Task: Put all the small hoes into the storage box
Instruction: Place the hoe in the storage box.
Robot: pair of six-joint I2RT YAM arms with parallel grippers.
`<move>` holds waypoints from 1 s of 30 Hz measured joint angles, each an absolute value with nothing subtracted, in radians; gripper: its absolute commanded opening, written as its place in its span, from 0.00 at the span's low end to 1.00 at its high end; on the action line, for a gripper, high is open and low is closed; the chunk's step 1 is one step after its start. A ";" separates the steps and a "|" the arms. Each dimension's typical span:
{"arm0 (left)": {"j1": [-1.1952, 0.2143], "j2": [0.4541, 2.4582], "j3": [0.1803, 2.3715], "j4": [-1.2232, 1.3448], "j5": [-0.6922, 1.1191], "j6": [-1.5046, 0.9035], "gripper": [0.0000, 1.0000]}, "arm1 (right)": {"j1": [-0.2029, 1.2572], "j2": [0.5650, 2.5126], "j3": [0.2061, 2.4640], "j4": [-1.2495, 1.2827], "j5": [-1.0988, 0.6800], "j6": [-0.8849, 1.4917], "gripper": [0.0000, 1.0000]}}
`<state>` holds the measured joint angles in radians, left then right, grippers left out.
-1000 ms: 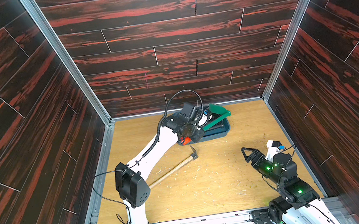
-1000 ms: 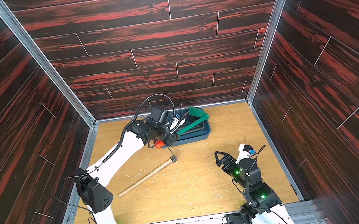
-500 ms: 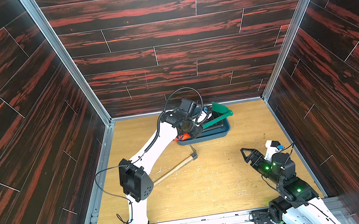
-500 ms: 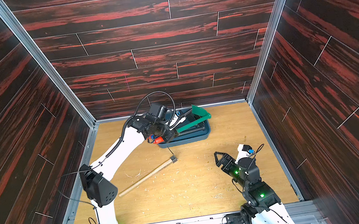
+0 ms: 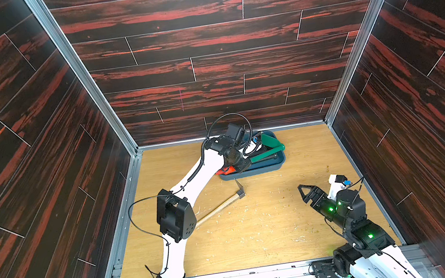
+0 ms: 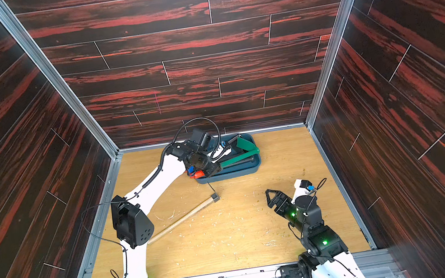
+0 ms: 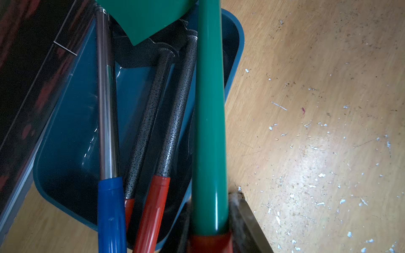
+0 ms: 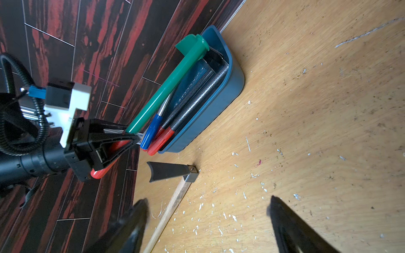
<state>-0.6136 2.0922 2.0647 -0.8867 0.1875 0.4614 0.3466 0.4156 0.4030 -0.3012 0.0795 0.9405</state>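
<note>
Green-shafted small hoe (image 5: 267,153) slants over the storage box (image 5: 252,172), my left jaws pinching its red grip; right jaws spread wide above the surface (image 5: 257,229).

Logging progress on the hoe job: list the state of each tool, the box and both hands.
Storage box: holds three tools.
Green hoe: held by its red grip, tilted over the box.
Wooden-handled hoe: lying on the table outside the box.
Left hand: shut on green hoe.
Right hand: open, empty.

Green small hoe (image 5: 267,152), red grip, slanted across shallow teal storage box (image 5: 252,172)
</note>
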 measured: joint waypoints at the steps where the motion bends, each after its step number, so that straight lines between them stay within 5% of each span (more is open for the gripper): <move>1: -0.612 2.097 2.069 -0.887 0.188 0.466 0.00 | 0.347 0.418 0.403 -0.301 0.079 0.937 0.91; 30: -0.583 2.207 2.173 -0.890 0.207 0.520 0.00 | 0.336 0.533 0.403 -0.268 0.040 0.910 0.91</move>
